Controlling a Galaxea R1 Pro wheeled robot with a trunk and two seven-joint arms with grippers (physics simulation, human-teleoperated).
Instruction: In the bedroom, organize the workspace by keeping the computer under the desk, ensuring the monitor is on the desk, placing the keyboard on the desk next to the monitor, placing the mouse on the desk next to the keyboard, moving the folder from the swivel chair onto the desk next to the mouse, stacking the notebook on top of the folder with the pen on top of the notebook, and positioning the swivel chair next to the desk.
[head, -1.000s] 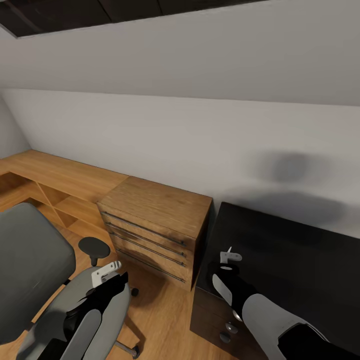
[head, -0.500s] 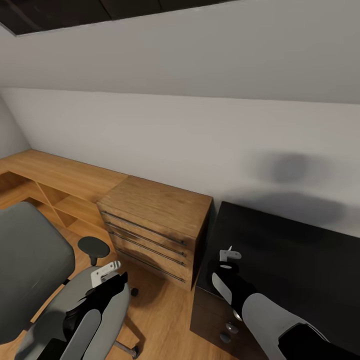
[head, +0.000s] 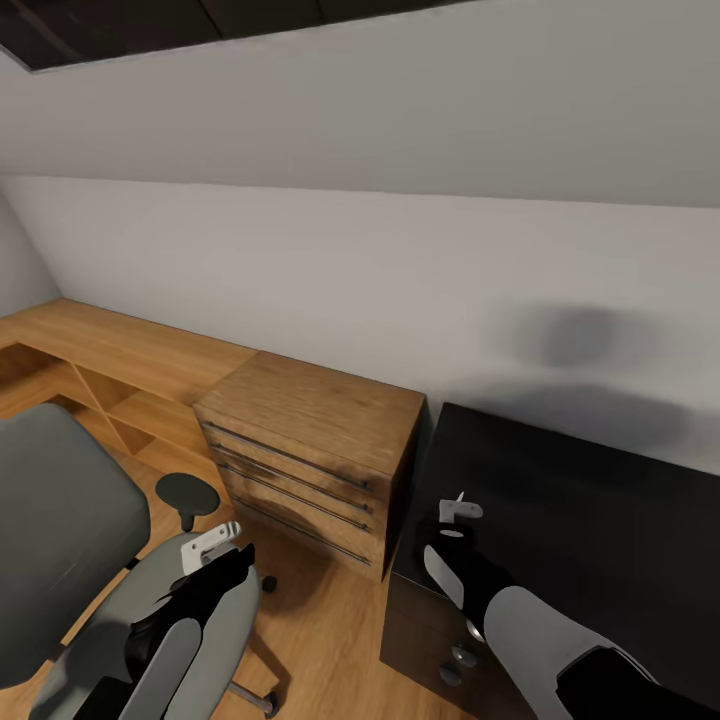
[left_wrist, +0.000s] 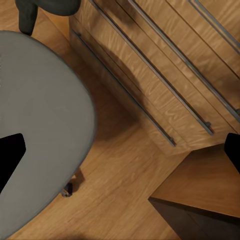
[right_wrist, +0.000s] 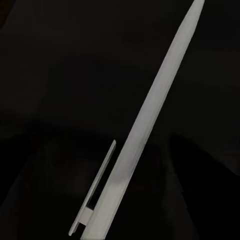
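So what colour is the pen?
White; the thin clipped pen shows best in the right wrist view.

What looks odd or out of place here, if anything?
Nothing is spilled or broken. The one oddity: the right tool holds a white pen over the black desk, whose visible top is bare. The grey chair stands apart from it, past the wooden chest.

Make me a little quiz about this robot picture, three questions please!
1. True or false: the swivel chair stands on the desk.
2. What white thing does the right gripper hold? A) pen B) spoon C) key
3. Fill in: the wooden chest has long bar ____.

Key: 1 false, it stands on the floor; 2 A; 3 handles.
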